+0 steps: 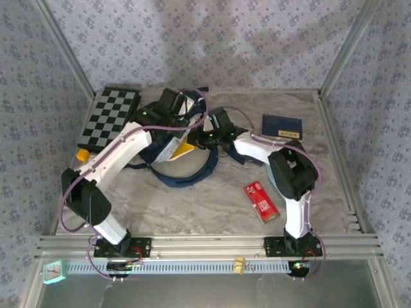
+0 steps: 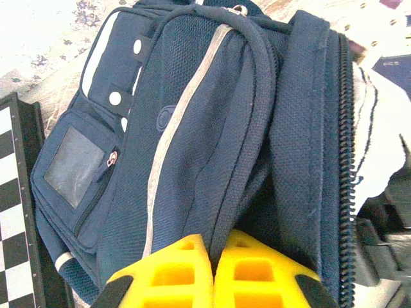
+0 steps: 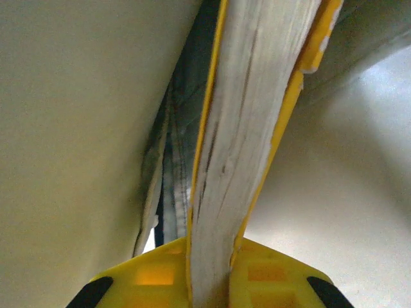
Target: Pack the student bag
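Observation:
The student bag (image 1: pixel 192 179) (image 2: pixel 212 115) is a large navy backpack lying at the middle back of the table, its main zip open. My left gripper (image 1: pixel 172 109) (image 2: pixel 215 242) is shut on a fold of the bag's navy fabric beside the open zip. My right gripper (image 1: pixel 204 136) (image 3: pixel 209 247) is shut on a thick book (image 3: pixel 250 115) with yellow covers and white pages. The book stands inside the bag's pale lining (image 3: pixel 77 128). A yellow corner of the book (image 1: pixel 184 147) shows at the bag's mouth in the top view.
A checkerboard (image 1: pixel 109 117) (image 2: pixel 14 212) lies at the back left, touching the bag's side. A flat navy booklet (image 1: pixel 282 126) sits at the back right. A red packet (image 1: pixel 261 201) lies in front of the right arm. A small yellow object (image 1: pixel 81 154) rests at the left edge.

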Controlling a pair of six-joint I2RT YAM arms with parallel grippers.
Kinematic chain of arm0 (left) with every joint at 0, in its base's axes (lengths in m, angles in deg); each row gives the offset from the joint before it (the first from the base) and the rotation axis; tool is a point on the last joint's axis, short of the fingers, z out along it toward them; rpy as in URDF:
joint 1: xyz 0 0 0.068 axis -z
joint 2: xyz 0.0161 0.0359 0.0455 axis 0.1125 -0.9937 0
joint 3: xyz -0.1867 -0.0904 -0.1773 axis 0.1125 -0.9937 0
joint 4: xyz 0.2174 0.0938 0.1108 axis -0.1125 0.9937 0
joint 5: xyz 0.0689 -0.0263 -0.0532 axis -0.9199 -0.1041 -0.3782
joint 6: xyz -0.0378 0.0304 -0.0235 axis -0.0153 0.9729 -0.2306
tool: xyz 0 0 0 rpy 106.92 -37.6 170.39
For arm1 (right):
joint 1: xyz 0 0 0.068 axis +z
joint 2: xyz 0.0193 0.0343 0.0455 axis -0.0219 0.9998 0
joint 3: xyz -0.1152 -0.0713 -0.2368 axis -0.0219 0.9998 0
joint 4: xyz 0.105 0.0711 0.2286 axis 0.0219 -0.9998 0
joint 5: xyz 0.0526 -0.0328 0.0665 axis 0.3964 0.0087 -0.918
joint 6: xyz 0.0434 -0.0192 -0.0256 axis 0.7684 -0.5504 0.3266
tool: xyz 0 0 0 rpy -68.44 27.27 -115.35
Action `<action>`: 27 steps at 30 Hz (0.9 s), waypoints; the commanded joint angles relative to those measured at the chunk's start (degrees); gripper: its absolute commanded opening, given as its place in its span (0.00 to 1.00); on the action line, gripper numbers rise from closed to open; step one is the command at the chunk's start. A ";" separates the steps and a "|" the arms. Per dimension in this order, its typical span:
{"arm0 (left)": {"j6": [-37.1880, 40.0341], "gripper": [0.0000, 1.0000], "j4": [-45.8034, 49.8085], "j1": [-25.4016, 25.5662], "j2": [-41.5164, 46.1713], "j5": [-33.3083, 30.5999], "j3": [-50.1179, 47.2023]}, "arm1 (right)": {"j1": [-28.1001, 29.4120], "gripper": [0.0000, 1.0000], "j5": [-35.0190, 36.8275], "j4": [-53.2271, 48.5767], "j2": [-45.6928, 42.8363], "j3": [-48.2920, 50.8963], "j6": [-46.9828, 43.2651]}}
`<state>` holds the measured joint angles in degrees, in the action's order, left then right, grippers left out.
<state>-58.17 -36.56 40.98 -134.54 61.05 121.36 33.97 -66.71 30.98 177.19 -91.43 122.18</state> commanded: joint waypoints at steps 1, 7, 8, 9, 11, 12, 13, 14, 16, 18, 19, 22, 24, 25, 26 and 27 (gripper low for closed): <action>-0.19 0.00 -3.13 -0.15 3.76 -1.11 2.32 | 0.04 0.11 1.67 -2.66 2.83 -5.69 -6.22; -0.28 0.00 -3.78 -0.33 4.25 -2.00 0.69 | -1.29 0.40 5.09 -11.44 2.48 -6.36 -9.54; -0.36 0.00 -3.98 -0.28 4.52 -2.07 0.30 | -1.38 0.44 5.92 -12.36 1.17 -5.49 -10.37; -0.34 0.00 -4.19 -0.38 4.68 -2.04 -0.11 | -1.18 0.48 7.21 -13.56 -0.41 -4.53 -10.89; -0.44 0.00 -4.22 -0.58 5.08 -1.84 -0.85 | -0.44 0.53 11.85 -18.10 -3.33 -3.45 -13.92; -0.66 0.00 -4.29 -0.53 5.32 -1.77 -1.18 | -0.19 0.54 13.48 -19.91 -4.63 -2.81 -14.63; -0.87 0.00 -4.22 -0.68 5.49 -1.66 -1.45 | 0.21 0.55 15.04 -21.05 -6.25 -1.68 -15.13; -0.95 0.00 -4.22 -0.66 5.61 -1.37 -1.61 | 0.56 0.56 16.42 -21.84 -7.50 -0.44 -15.37; -0.90 0.00 -5.52 -0.68 6.23 -1.04 -2.14 | 1.78 0.56 18.79 -23.57 -9.95 1.68 -15.76; -0.80 0.00 -6.75 -0.77 6.98 -0.81 -2.98 | 3.34 0.52 20.05 -24.76 -10.59 2.81 -16.54; -0.70 0.00 -7.11 -0.85 7.24 -0.65 -3.45 | 4.33 0.47 20.46 -25.31 -10.40 2.90 -16.90; -0.88 0.00 -6.95 -1.00 7.22 -0.44 -3.41 | 6.75 0.32 20.18 -24.25 -8.63 2.81 -15.95; -0.88 0.00 -7.24 -1.11 7.17 -0.22 -3.58 | 8.27 0.22 19.85 -22.90 -6.46 2.05 -15.06; -0.74 0.00 -7.23 -1.09 7.06 -0.06 -3.41 | 8.92 0.17 19.94 -22.58 -5.29 1.45 -14.75; -0.76 0.00 -6.99 -1.12 6.92 0.09 -3.15 | 9.30 0.14 20.14 -22.12 -4.42 1.19 -14.43; -0.68 0.00 -6.73 -1.17 6.63 0.11 -2.67 | 9.58 0.12 20.54 -21.28 -3.60 1.13 -14.02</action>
<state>-58.17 -39.16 40.30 -130.67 61.47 117.05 42.86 -48.17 9.84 170.57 -89.60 107.40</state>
